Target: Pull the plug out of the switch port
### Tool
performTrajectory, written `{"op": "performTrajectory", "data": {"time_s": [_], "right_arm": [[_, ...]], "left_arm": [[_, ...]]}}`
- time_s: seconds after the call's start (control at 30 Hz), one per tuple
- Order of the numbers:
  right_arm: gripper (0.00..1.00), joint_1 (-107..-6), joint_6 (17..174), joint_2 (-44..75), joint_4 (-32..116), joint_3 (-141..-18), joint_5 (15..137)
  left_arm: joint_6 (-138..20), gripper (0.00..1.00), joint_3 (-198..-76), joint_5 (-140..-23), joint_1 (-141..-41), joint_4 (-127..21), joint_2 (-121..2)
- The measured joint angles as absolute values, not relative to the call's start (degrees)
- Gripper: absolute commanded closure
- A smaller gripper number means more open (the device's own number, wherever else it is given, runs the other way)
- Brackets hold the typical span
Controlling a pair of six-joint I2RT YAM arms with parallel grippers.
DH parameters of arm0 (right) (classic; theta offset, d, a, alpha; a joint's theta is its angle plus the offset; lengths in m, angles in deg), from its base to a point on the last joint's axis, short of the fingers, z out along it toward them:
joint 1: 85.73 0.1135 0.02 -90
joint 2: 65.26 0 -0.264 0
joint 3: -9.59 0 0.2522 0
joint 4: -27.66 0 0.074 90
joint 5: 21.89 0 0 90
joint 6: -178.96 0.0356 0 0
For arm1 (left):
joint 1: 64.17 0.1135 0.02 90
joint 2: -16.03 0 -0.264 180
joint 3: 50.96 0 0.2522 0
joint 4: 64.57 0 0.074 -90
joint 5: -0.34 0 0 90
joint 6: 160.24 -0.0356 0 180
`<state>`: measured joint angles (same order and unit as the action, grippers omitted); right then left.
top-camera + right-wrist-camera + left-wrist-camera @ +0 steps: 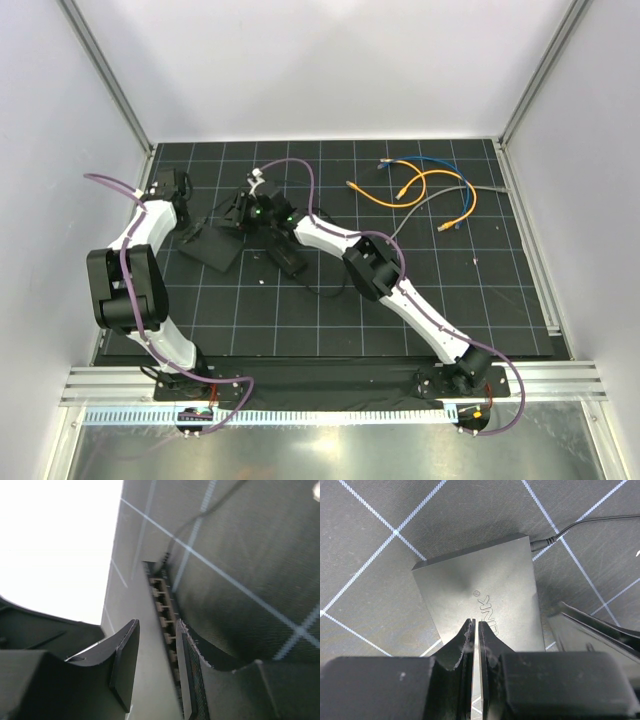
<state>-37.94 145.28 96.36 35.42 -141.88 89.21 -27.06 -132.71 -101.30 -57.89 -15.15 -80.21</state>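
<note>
The switch point(212, 245) is a flat black box on the gridded mat. Its lettered top point(485, 575) fills the middle of the left wrist view. My left gripper point(188, 222) rests over its near end, and the jaws point(473, 625) are shut with only a sliver between them. A small black plug point(540, 544) on a thin cord sits in the switch's far right corner. My right gripper point(243, 210) is at the other end. Its jaws point(157, 622) stand apart astride the edge with the row of sockets point(162, 605). The sockets that show are empty. I cannot tell whether a pad touches.
A smaller black brick point(290, 258) lies just right of the switch, under the right arm. Loose orange point(420, 190), blue point(420, 162) and grey point(440, 205) cables lie at the back right. Frame posts and white walls ring the mat.
</note>
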Motion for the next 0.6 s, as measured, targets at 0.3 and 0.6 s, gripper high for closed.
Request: {"op": "performTrajectory", "data": {"time_s": [0.3,0.6], "right_arm": [[0.62,-37.9,146.4,97.9,35.4,-142.0,89.5],[0.65,-37.8,148.4,96.5,28.9,-135.7,92.0]], "left_arm": [[-27.0,0.89,-132.7,-101.1,-57.9,-15.5,-80.2],[-27.2,0.89,-133.4,-101.5,-57.7,-15.4,-80.3]]}}
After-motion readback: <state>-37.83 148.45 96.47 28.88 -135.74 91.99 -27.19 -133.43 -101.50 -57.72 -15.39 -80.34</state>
